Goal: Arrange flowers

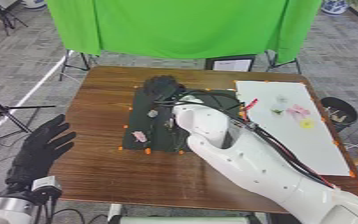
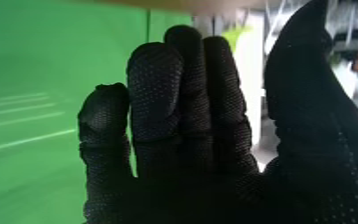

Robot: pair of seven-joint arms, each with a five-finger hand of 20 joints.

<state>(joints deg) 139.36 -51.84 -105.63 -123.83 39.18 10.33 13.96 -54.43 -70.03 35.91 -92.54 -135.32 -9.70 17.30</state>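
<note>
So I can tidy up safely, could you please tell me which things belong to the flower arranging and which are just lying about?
Likely part of the job:
yellow flower
pink flower on white sheet
pale pink flower on dark mat
right hand

Apparently just about:
black bin
tripod
green cloth

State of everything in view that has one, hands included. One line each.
Left hand: open
Right hand: open, over dark mat's far edge
Dark mat: flat, partly covered by right arm
White sheet: flat
Yellow flower: lying on white sheet
Green cloth: hanging
</note>
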